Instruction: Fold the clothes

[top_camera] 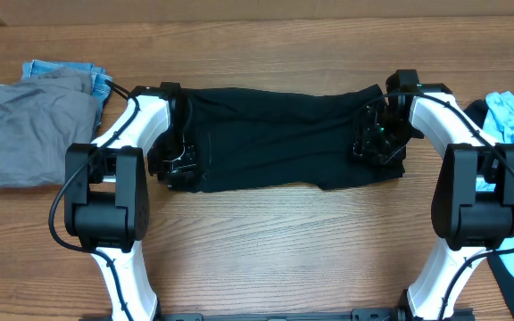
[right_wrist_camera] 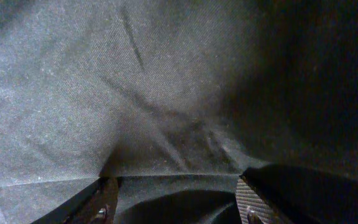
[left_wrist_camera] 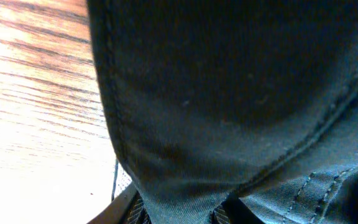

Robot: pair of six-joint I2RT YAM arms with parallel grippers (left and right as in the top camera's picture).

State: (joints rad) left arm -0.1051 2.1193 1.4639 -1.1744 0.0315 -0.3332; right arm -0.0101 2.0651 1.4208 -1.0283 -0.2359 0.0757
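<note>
Indistinct on black clothes: left gripper, right gripper

The clothes are one big black piece of soft cloth, lying spread out across the middle of the brown wooden worktop. It lies mostly flat and is much longer from side to side than from front to back, with soft wrinkles near its far edge and at both ends. Up close the cloth looks dark and smooth, with a neat stitched seam along one edge.
</note>
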